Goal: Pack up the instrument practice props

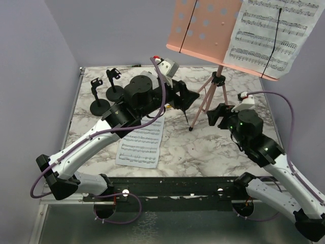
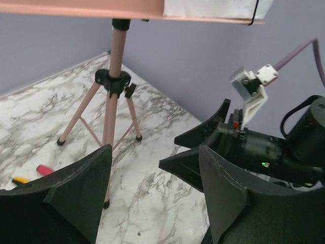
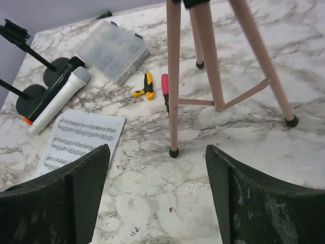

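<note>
The pink tripod (image 1: 212,94) stands at the back right, and its perforated desk (image 1: 203,25) carries a sheet-music page (image 1: 269,33). Another page (image 1: 139,142) lies flat on the table. Two black mic holders (image 1: 99,96) stand at the back left. A grey-headed microphone (image 3: 58,99) and a black microphone (image 3: 48,95) lie side by side against the holder bases (image 3: 30,96). My left gripper (image 1: 187,97) is open and empty just left of the tripod (image 2: 114,91). My right gripper (image 1: 217,115) is open and empty on its right, facing a tripod leg (image 3: 173,76).
A clear compartment box (image 3: 112,51) sits behind the microphones. Yellow pliers and a red screwdriver (image 3: 165,89) lie beside the tripod's feet. Purple walls close in on the left, back and right. The two grippers face each other at close range across the tripod.
</note>
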